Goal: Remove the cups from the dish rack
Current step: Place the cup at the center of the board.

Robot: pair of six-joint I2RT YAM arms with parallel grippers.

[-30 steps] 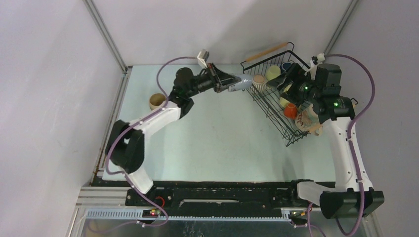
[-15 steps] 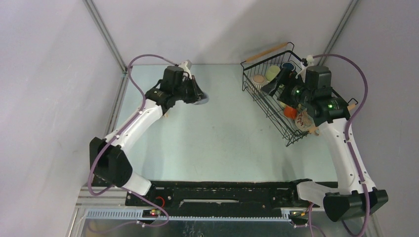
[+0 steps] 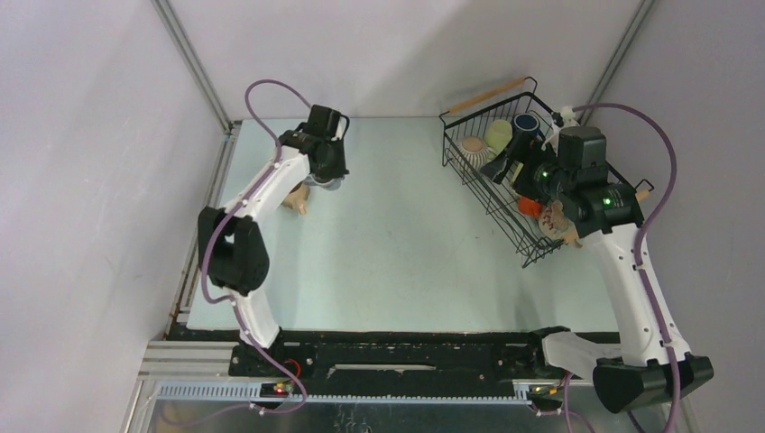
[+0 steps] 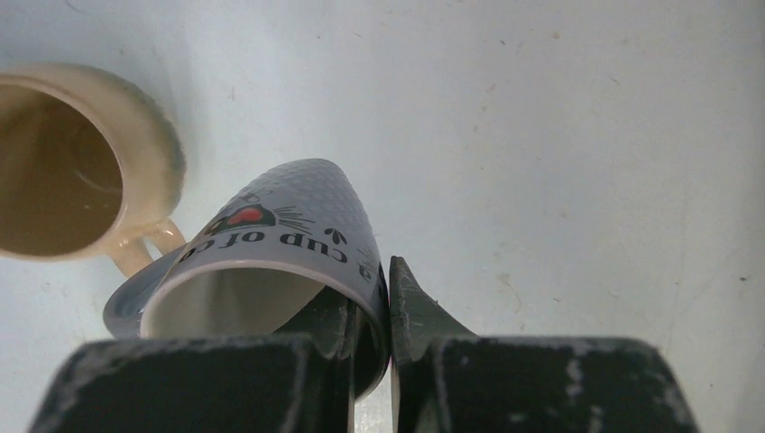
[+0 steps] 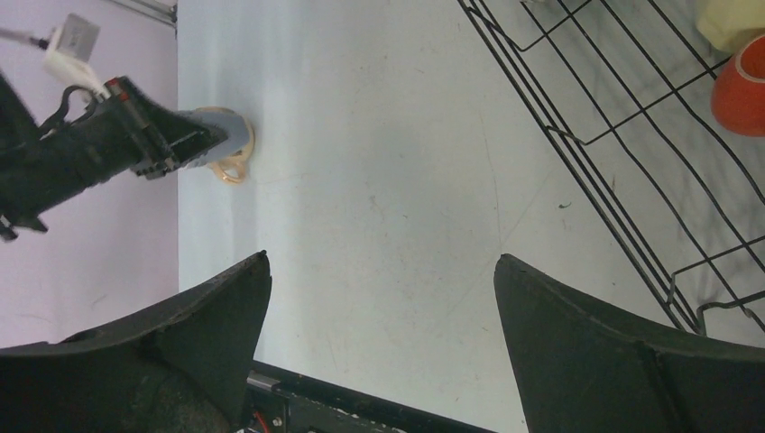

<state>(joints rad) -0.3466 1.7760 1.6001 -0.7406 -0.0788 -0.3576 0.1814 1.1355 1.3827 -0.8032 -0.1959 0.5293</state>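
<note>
Grey walls close in a pale blue-green table [image 3: 406, 262]. On it, the left pincer [image 4: 390, 307] is clenched on the wall of a pale grey mug [image 4: 289, 212] with dark printed lettering. One finger is inside the mouth and the other outside. The mug hangs tilted, its mouth turned back toward the wrist camera, low over the table; whether it touches the surface cannot be told. Just beside it a tan cup [image 4: 68, 171] stands upright on the table, its handle pointing at the mug. Both lie well apart from the dish rack [image 3: 502, 209], far off to its left in the top view.

At the rack's left side the right pincer [image 5: 381, 262] is released, its fingers spread wide with nothing between them, above the rack's wire edge. Inside the rack, near its far wooden handle [image 3: 492, 92], sit a ribbed beige cup [image 3: 473, 147], a pale yellow-green cup [image 3: 498, 135] and a dark blue cup [image 3: 526, 122]. Toward the rack's near end are an orange-red cup [image 3: 530, 206] and a floral-printed cup [image 3: 552, 216], both partly hidden by the right arm.
</note>
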